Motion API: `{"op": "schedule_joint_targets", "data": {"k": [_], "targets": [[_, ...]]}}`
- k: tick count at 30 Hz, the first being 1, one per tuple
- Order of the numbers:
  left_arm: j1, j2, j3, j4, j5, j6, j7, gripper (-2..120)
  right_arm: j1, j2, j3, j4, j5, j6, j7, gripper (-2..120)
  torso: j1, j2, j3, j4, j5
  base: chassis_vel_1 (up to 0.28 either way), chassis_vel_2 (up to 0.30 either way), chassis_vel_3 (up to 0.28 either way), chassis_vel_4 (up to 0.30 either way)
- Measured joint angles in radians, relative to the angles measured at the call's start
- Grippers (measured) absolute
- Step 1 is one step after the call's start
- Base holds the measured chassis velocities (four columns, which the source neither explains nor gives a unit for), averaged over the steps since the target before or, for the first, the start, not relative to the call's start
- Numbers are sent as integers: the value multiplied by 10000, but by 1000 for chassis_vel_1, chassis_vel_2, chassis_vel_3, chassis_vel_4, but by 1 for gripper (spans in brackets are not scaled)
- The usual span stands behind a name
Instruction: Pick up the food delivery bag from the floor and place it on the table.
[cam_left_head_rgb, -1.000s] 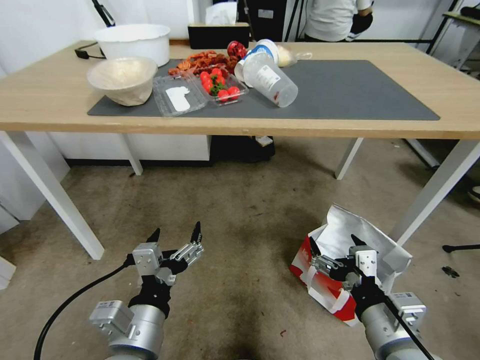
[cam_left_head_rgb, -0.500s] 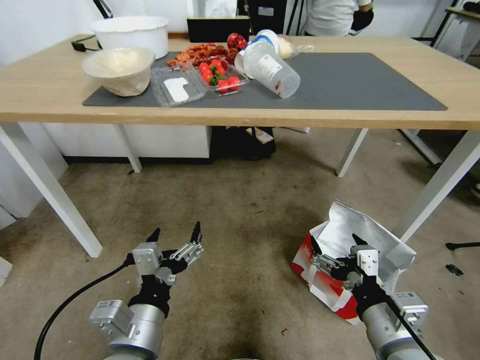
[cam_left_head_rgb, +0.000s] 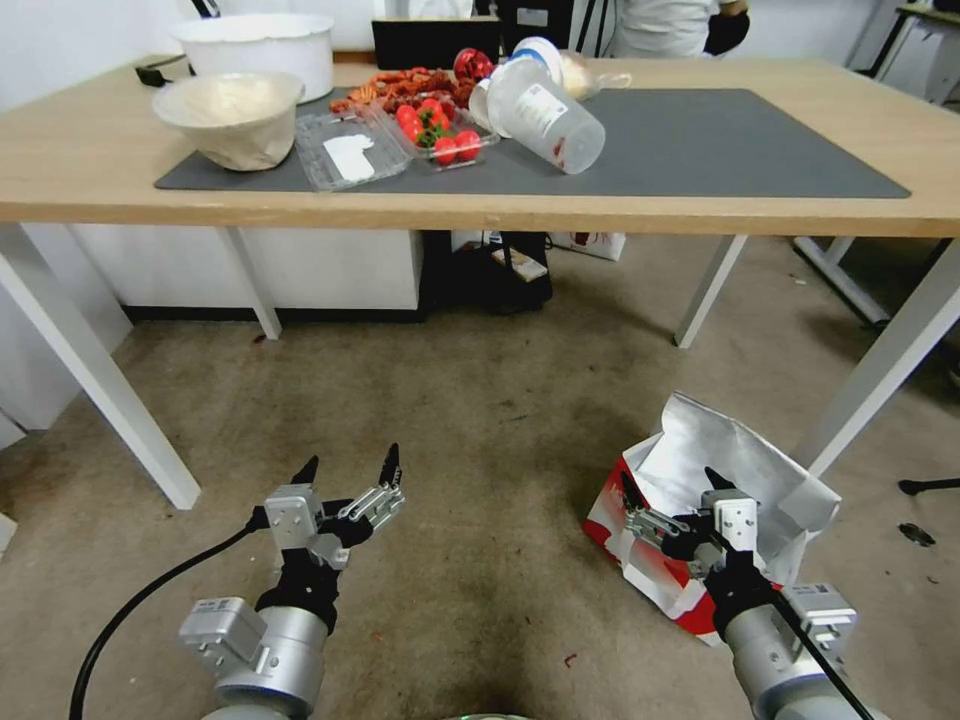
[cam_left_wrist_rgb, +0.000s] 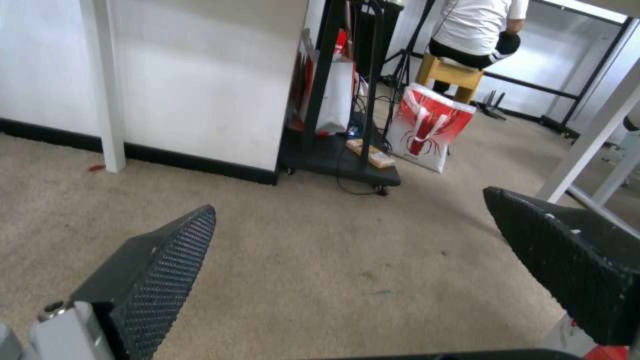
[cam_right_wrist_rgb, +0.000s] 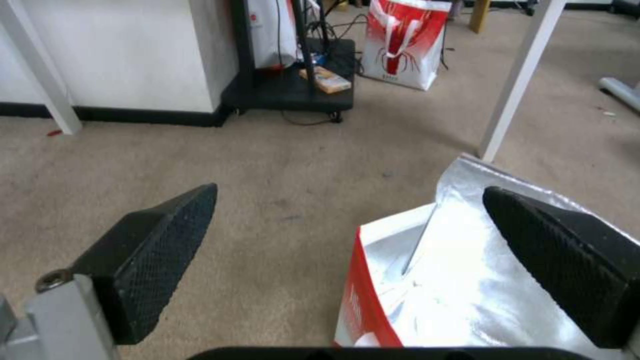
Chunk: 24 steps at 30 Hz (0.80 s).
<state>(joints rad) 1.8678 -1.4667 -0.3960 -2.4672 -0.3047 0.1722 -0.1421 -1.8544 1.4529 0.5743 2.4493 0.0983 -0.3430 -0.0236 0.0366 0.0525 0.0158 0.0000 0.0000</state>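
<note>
The food delivery bag (cam_left_head_rgb: 700, 500) stands open on the floor (cam_left_head_rgb: 480, 400) at the lower right of the frame, foil mouth upward. The right hand (cam_left_head_rgb: 668, 492) hovers right over it, spread open, much nearer than the open left hand (cam_left_head_rgb: 350, 468). The surface (cam_left_head_rgb: 700, 205) lies above.
</note>
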Motion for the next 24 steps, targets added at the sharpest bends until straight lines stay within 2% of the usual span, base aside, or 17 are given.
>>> {"op": "schedule_joint_targets", "data": {"k": [4,8,20,24], "targets": [[-39,-14,-12,42,-24,5,1,100,13,-2,-3,-37,0,-1,-44,100,-9,-223,-158,0,-1,0,0,0,0],[-68,-35,-1,96,-6,7,-2,100,19,-5,-6,-71,-7,4,-96,100,-40,-308,-157,0,1,0,0,0,0],[-99,5,-71,115,4,-13,3,100,71,-36,-13,-191,-37,232,-454,100,-50,-298,-157,0,1,0,0,0,0],[-132,5,-102,293,3,-440,157,100,92,-78,0,-323,-14,555,-692,100,-50,-280,-157,-1,0,0,0,0,0]]}}
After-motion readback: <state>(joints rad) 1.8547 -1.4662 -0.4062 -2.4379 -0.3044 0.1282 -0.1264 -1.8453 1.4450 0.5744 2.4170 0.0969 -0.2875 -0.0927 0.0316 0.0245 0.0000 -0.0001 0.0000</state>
